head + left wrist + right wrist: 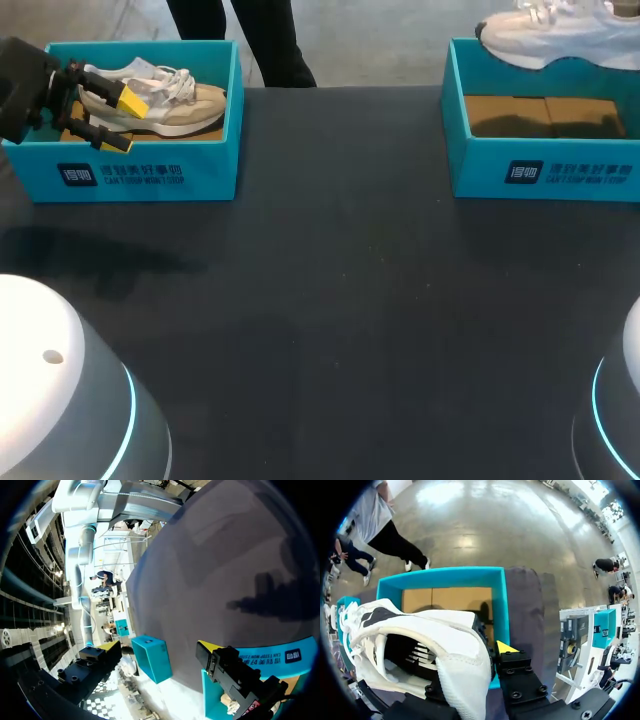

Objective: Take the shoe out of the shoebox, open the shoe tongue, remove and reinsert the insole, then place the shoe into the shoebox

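Two shoes in play, one per arm.

Right end effector (485, 650) is clamped on the heel collar of the white shoe (420, 635). One yellow tip shows outside the heel. The other finger is hidden behind the heel wall, so the grip is my read from how the shoe hangs. The shoe sits clear above the right shoebox (470, 160), which lies under and ahead of that end effector with only its cardboard floor showing.

Left end effector (122, 120) has its fingers wide apart over the heel end of the beige shoe (175, 100). That shoe lies inside the left shoebox (215, 175), toe pointing away from the fingers. I see no two-sided contact.

Step, my read: placing into the shoebox. Done on the left, not yet on the right.
- **Right, next:** lower the shoe into the right shoebox.
- **Left, next:** stay still and open, leaving the shoe in the box.

Writing: dark print (140, 175) plus a square logo on the front wall of each box. It is branding, so not quoting it. A pale tag (140, 68) sits near the beige shoe's collar, too small to read.
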Available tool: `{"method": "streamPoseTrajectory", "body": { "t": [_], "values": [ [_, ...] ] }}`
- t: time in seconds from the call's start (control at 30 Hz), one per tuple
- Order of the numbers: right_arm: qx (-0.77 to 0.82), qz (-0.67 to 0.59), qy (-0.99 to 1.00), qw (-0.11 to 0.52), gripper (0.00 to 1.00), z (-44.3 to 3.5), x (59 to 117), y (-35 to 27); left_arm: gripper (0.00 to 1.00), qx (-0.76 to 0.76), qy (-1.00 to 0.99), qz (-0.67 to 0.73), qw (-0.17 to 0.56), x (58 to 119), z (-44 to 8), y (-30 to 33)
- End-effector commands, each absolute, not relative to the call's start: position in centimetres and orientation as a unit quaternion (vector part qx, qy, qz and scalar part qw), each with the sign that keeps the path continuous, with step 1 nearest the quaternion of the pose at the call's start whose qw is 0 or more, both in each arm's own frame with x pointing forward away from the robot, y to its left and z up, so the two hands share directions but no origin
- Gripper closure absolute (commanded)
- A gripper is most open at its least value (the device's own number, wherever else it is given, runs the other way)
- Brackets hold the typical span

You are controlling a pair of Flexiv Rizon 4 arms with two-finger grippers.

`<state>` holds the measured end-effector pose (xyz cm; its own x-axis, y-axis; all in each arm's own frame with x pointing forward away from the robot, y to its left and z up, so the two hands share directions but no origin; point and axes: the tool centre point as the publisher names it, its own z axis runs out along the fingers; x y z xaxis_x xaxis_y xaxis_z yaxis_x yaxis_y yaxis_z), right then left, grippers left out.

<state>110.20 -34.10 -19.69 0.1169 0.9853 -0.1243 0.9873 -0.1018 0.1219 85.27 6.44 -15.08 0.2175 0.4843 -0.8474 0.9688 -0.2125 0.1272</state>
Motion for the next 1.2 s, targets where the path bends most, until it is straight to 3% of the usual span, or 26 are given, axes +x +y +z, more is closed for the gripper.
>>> {"method": "streamPoseTrajectory", "body": {
  "t": [0.03,1.2],
  "values": [
    [0.742,-0.004,0.664,0.089,1.00,-19.5,110.0,-34.1,0.00,0.698,0.521,-0.345,0.350,85.3,-15.1,6.4],
    [0.736,-0.002,0.671,0.093,1.00,-28.3,111.4,-35.6,0.00,0.698,0.521,-0.345,0.350,85.3,-15.1,6.4]
  ]
}}
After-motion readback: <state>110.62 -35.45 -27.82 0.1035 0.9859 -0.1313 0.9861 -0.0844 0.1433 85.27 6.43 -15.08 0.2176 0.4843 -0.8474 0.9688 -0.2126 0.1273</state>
